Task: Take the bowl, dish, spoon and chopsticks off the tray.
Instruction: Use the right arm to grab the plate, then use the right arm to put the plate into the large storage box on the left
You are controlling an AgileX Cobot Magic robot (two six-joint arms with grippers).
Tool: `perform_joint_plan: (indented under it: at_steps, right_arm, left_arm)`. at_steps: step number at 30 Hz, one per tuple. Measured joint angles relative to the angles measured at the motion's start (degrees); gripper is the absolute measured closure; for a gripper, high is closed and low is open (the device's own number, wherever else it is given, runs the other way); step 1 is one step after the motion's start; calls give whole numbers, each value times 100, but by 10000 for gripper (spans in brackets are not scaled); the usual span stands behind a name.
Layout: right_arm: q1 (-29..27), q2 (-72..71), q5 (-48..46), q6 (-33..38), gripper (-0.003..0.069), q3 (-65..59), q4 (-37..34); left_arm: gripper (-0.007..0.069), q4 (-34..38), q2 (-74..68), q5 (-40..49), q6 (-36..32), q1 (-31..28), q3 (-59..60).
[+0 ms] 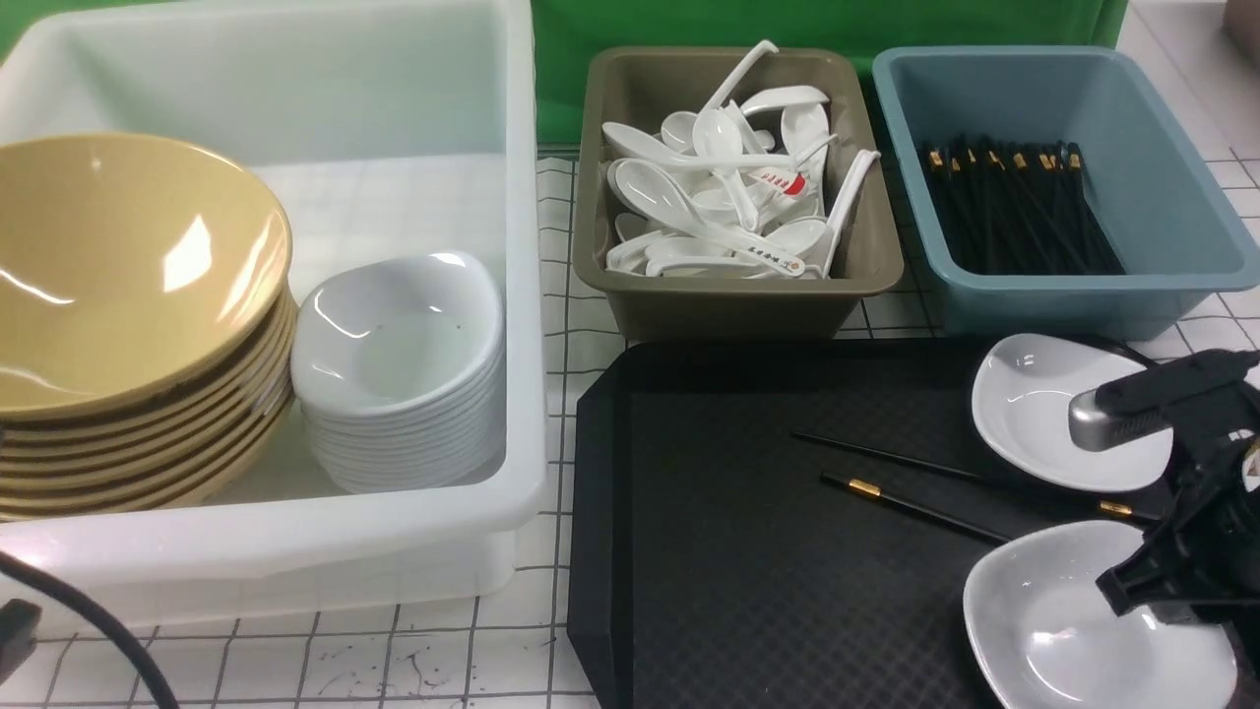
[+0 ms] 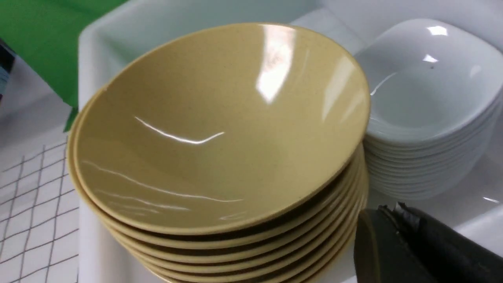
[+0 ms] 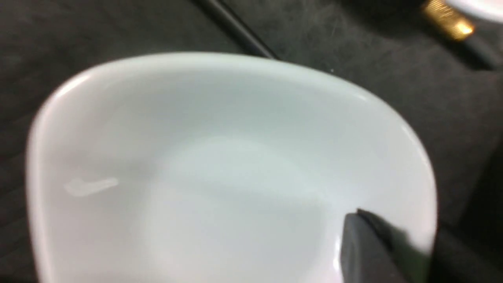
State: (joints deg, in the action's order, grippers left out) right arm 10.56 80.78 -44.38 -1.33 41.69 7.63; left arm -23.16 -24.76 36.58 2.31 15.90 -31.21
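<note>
Evidently the dish step is in hand. The right gripper [image 1: 1132,591] sits low at the rim of the nearer small glossy white dish [image 1: 1053,640], with one black finger [image 3: 365,243] lying inside against its wall. The other finger is hidden, so I cannot tell whether the rim is pinched. That dish rests on the large black crosshatched plastic tray [image 1: 748,551], with a second white dish [image 1: 1034,404] farther back and the thin black gold-banded chopsticks [image 1: 915,508] lying between the two. No spoon shows on the tray. The left gripper [image 2: 393,232], pressed together and empty, hovers beside the wide mustard-yellow bowl [image 2: 220,129], which tops a stack in the big white plastic tub [image 1: 394,118]. The next move, I judge, calls for a firm pinch on the rim, a level lift, and a carry across to the stack of white dishes [image 1: 399,345] in that tub.
</note>
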Motion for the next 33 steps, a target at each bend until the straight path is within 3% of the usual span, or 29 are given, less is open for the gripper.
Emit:
perform_joint_plan:
  at_steps: [6,11,12,13,14,16,17,24,33]
  right_arm:
    - [28,-939,-552,806,582,414,-763]
    - [47,-1431,-713,1767,581,1219,-2595]
    - [112,-1450,-611,2133,581,1509,-3223]
    - [129,-1450,-582,2133,581,1509,-3223]
    - [346,-1370,-290,2513,581,1836,-3872]
    - [586,-1188,-22,2744,581,2130,-4310]
    - [1020,-806,387,2889,581,2524,-4619]
    - [2276,1451,793,3004,581,4247,-4810]
    - [2528,3311,810,2833,565,5939,-4596]
  left_arm:
    - [636,-723,85,-313,829,0,211]
    - [636,-970,92,-386,1161,0,210]
    - [636,-988,92,-426,1236,0,210]
    - [636,-988,92,-433,1249,0,210]
    - [636,-988,92,-491,1314,0,210]
    - [636,-988,92,-543,1411,0,210]
    - [636,-988,92,-560,1475,0,210]
    - [636,-843,92,-571,1900,0,210]
    - [636,-756,92,-571,2000,0,210]
